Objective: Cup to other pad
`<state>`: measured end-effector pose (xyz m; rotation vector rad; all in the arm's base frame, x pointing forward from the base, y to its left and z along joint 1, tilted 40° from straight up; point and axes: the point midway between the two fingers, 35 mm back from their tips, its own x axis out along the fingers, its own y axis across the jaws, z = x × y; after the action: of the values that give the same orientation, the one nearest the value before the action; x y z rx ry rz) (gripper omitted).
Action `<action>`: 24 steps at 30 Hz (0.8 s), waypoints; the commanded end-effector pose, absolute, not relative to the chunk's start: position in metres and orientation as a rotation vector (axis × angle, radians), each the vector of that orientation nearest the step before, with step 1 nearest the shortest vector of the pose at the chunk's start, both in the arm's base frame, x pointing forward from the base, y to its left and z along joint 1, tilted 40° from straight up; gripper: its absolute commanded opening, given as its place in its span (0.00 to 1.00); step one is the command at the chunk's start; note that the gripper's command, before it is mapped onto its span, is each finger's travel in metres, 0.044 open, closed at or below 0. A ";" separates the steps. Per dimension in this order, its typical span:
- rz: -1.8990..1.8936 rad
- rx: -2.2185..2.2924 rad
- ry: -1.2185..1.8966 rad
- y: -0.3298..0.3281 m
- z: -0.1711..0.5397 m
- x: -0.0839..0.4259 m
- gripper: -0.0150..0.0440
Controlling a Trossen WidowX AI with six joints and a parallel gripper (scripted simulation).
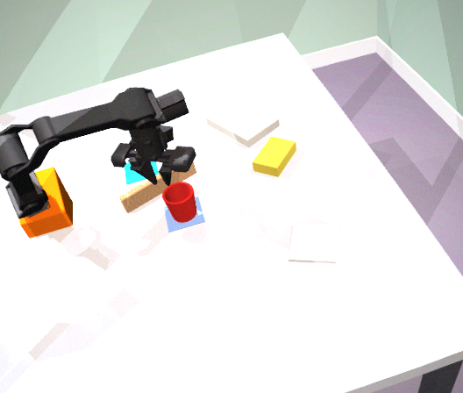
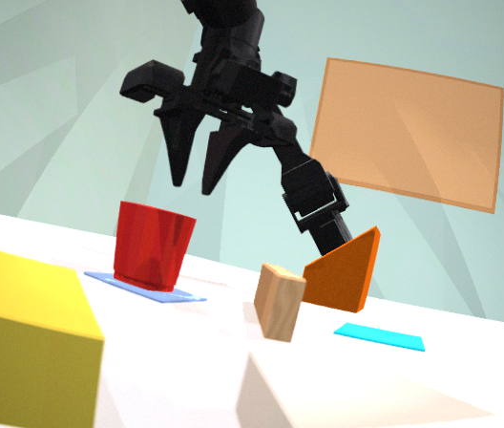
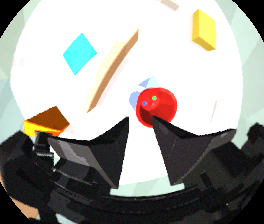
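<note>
- Gripper [image 1: 161, 182] [image 2: 192, 189] [image 3: 140, 119]: fingers parted by a narrow gap, nothing held; fingertips point downward, above table height and apart from the cup.
- Cup [image 1: 182, 208] [image 2: 154, 248] [image 3: 168, 107]: red, upright, seated on the blue pad [image 1: 174, 225] [image 2: 182, 296] [image 3: 134, 99], near and below the fingertips.
- Cup contents: a green marble [image 3: 154, 98] and a blue marble [image 3: 144, 104] are visible inside; full count cannot be determined.
- Wooden bar [image 1: 143, 195] [image 2: 284, 306] [image 3: 113, 70]: positioned between the blue pad and the cyan pad [image 1: 138, 174] [image 2: 380, 336] [image 3: 79, 54]. The cyan pad lies flat; the cup is not on it.
- Yellow block [image 1: 274, 157] [image 2: 30, 334] [image 3: 203, 30]: located on the table [image 1: 233, 307] [image 2: 182, 382] [image 3: 183, 60], apart from the cup.
- Pale slab [image 1: 248, 139] [image 2: 259, 396]: located near the yellow block.
- White square plate [image 1: 314, 243]: lies flat, well apart from both pads.
- Orange block [image 1: 60, 202] [image 2: 345, 277] [image 3: 48, 120]: located at the foot of the black arm [image 1: 89, 120] [image 2: 302, 181]; contact cannot be confirmed.
</note>
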<state>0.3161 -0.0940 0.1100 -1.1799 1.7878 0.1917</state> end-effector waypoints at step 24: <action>0.198 -1.191 1.795 -0.119 0.079 0.314 0.50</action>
<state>0.3158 -0.1143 0.0827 -1.1870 1.7884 0.1977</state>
